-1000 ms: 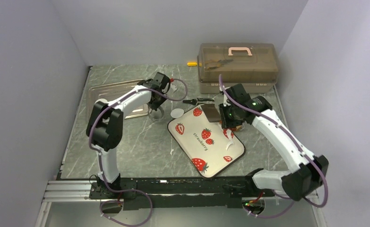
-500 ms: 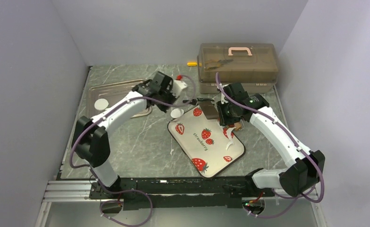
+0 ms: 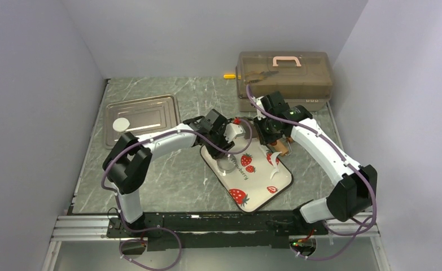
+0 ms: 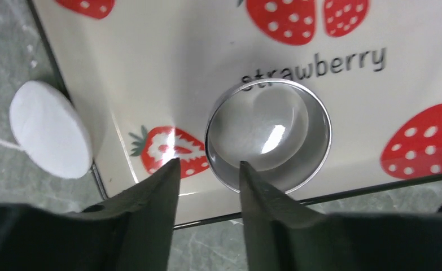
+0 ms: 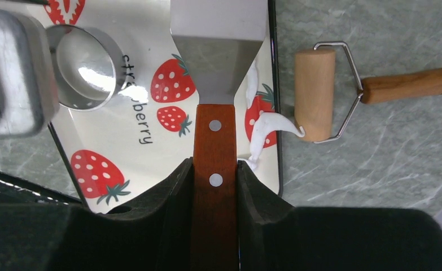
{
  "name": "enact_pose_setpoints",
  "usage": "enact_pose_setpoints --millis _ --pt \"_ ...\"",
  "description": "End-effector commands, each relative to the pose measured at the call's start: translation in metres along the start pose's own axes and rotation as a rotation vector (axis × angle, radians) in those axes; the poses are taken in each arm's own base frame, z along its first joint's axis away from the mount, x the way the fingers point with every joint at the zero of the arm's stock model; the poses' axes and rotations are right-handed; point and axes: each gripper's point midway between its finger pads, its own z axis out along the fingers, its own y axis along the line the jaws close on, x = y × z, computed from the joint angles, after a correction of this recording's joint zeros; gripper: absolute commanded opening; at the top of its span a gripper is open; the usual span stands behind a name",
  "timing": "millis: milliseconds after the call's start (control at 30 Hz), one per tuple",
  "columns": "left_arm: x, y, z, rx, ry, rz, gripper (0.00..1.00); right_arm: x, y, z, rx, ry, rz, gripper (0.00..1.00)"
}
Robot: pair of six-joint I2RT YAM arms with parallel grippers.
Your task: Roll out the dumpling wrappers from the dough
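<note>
One dumpling wrapper (image 4: 50,130), a flat white disc, lies on the table just off the strawberry tray's (image 4: 151,68) corner. Another wrapper (image 3: 121,125) rests on the metal tray (image 3: 151,110). A shiny round ring (image 4: 327,132) stands on the strawberry tray (image 3: 261,192). My left gripper (image 4: 208,165) is open, its fingers either side of the ring's near wall; in the top view the left gripper (image 3: 224,151) hovers over the tray. White dough scraps (image 5: 263,132) lie along the tray's right edge. My right gripper (image 5: 214,164) is shut on a spatula's wooden handle (image 5: 214,124).
A wooden rolling pin (image 5: 314,93) with a wire frame lies on the table right of the strawberry tray. A brown lidded tool box (image 3: 283,79) stands at the back right, behind the right gripper (image 3: 265,135). A small yellow item (image 3: 228,75) sits beside it.
My left arm has swung right from beside the metal tray to over the strawberry tray, and its jaws have opened off the ring. The right gripper shifted slightly back with the spatula.
</note>
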Motion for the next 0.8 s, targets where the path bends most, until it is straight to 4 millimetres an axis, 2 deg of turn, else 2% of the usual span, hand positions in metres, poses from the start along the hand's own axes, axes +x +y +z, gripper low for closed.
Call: enact_pose_setpoints --millis 0,67,167,267,333,400,500,567,667,767 --pt "-0.031 -0.014 -0.011 0.077 -0.091 0.07 0.56 -0.033 -0.003 -0.01 -0.005 -0.089 -0.085 0.0" --pt "-0.03 -0.008 -0.024 0.098 -0.085 0.042 0.62 -0.032 -0.004 -0.006 -0.005 -0.068 -0.103 0.0" --pt "-0.034 0.012 -0.056 0.109 -0.129 -0.034 0.62 -0.034 -0.004 -0.001 -0.004 -0.053 -0.113 0.0" --pt "-0.034 0.036 -0.092 0.063 -0.198 -0.046 0.49 -0.037 -0.006 0.004 0.009 -0.038 -0.106 0.0" --pt "-0.021 0.054 -0.099 0.019 -0.196 -0.072 0.44 -0.04 -0.004 0.009 0.002 -0.025 -0.104 0.0" --pt "-0.003 0.074 -0.094 -0.039 -0.169 -0.116 0.4 -0.044 0.001 0.012 -0.005 -0.021 -0.11 0.0" --pt "0.028 0.103 -0.075 -0.172 -0.085 -0.167 0.39 -0.049 0.005 0.016 0.006 0.0 -0.12 0.0" --pt "0.043 0.121 -0.061 -0.246 -0.015 -0.215 0.38 -0.051 0.006 0.018 0.018 0.021 -0.133 0.0" --pt "0.061 0.127 -0.04 -0.256 0.072 -0.281 0.33 -0.053 0.014 0.017 0.039 0.042 -0.176 0.0" --pt "0.068 0.129 -0.03 -0.258 0.083 -0.29 0.35 -0.048 0.014 0.013 0.073 0.095 -0.198 0.0"
